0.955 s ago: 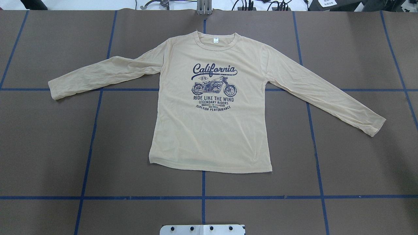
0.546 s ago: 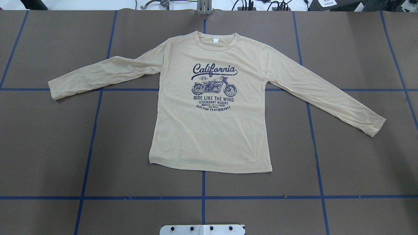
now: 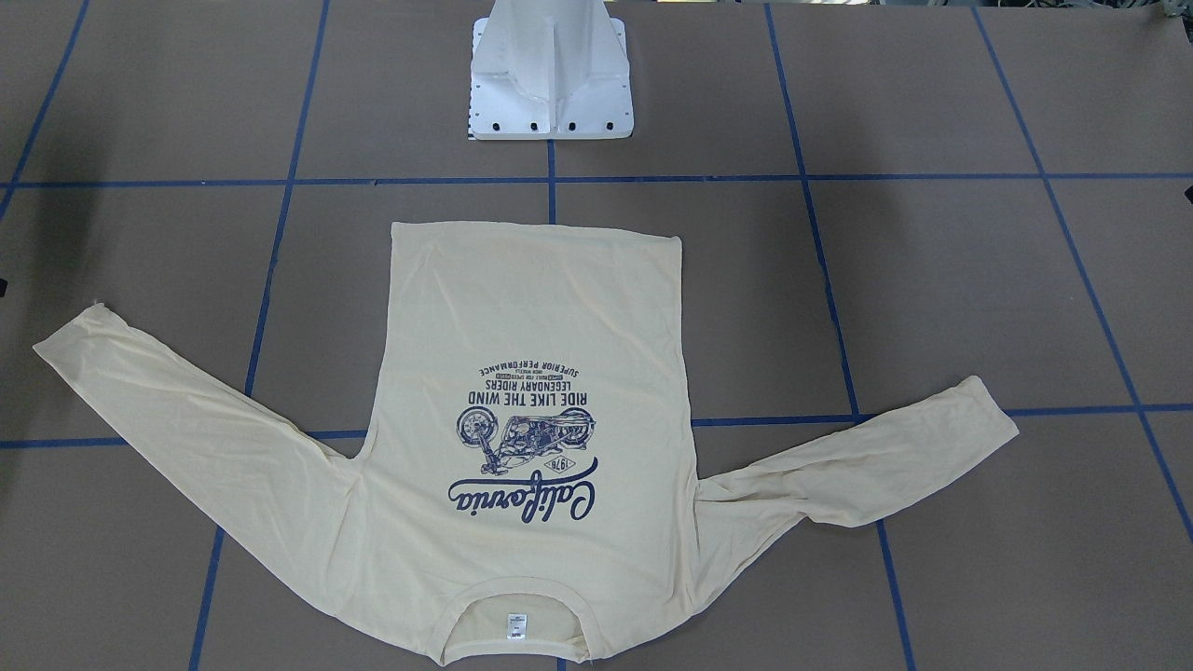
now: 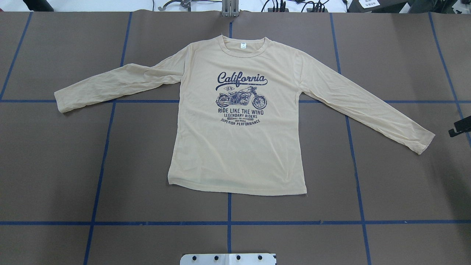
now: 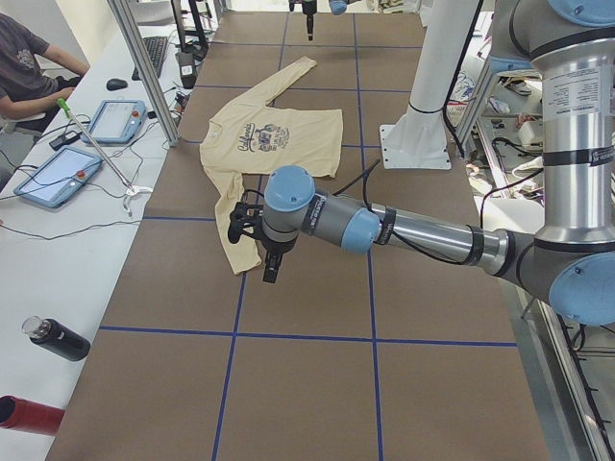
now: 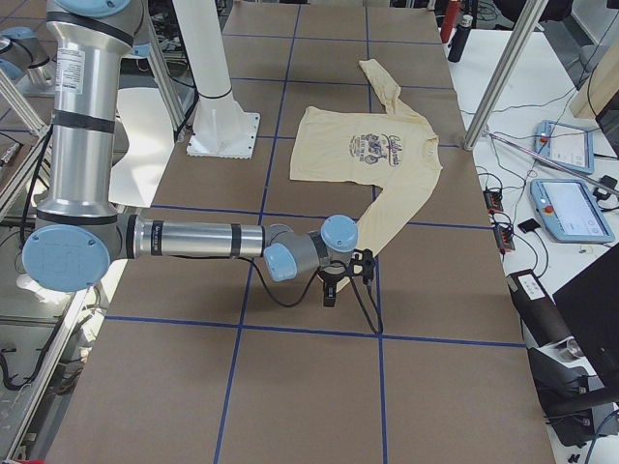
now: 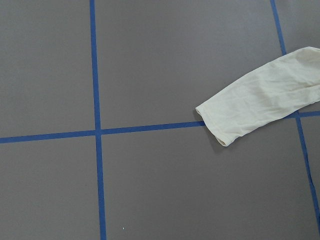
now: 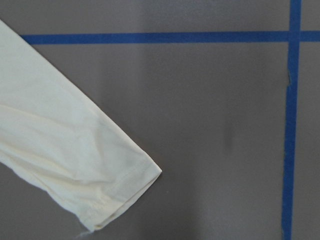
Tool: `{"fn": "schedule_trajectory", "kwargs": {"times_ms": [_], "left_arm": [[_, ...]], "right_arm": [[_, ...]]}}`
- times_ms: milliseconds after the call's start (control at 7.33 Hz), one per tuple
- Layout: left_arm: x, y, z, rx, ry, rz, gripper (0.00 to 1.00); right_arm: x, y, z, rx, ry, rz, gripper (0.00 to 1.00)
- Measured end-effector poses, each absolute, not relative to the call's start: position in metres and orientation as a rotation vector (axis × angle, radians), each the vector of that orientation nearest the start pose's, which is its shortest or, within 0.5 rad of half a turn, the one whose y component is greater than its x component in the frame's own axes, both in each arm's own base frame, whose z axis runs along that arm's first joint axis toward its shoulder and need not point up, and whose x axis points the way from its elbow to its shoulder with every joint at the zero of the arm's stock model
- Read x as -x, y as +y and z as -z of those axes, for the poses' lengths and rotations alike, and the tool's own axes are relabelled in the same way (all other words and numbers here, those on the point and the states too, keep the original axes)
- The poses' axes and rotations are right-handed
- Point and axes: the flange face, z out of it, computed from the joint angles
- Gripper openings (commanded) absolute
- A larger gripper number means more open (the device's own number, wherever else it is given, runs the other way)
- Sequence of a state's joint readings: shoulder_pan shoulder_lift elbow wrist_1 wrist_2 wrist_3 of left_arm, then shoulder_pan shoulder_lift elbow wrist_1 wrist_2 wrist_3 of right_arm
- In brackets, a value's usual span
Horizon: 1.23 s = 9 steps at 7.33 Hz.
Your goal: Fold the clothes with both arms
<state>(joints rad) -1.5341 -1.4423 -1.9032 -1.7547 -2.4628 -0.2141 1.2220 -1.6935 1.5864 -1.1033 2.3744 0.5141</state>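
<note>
1. Shirt (image 4: 235, 158) lies flat and print-up on the table (image 4: 55, 165). The collar is away from the base (image 4: 228, 258) and the hem toward it. The 2 sleeves are spread out to the sides and slant back toward the robot.
2. Left gripper (image 5: 270, 269) hangs from the left arm (image 5: 423, 230) with its fingers pointing down. The left cuff (image 5: 240, 259) lies just beside the jaws, on their shirt-body side. The gripper sits well above the cloth.
3. I get the left jaws only in the side view, and they are open.
4. In the left wrist view, that cuff sits right of centre and is a bit rumpled. Its end corner touches 1 blue tape (image 7: 95, 75) line.
5. Right gripper (image 6: 331, 290) is on the right arm (image 6: 193, 239), fingers down. It is just past the right cuff (image 6: 363, 249), which lies on the shirt side of the jaws and apart from them.
6. The overhead view catches only a black sliver of that gripper at the frame edge, near the cuff but clear of it. The right jaws are open too.
7. In the right wrist view, the cuff fills the lower left and lies flat with its hem stitching showing. A frayed thread sits at its corner, and 2 tape lines cross at the upper right.
</note>
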Motion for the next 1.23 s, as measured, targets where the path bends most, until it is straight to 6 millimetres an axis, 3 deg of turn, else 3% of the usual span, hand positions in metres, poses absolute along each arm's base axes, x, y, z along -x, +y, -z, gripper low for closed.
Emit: {"fn": "schedule_trajectory", "kwargs": {"times_ms": [409, 1228], "left_arm": [[0.039, -0.447, -0.524, -0.255, 0.922, -0.011, 1.0], [0.039, -0.448, -0.52, -0.291, 0.919, -0.035, 1.0]], "right_arm": [[0.148, -0.447, -0.668, -0.005, -0.829, -0.108, 0.85], [0.169, -0.471, -0.668, -0.001, -0.822, -0.146, 0.8]]}}
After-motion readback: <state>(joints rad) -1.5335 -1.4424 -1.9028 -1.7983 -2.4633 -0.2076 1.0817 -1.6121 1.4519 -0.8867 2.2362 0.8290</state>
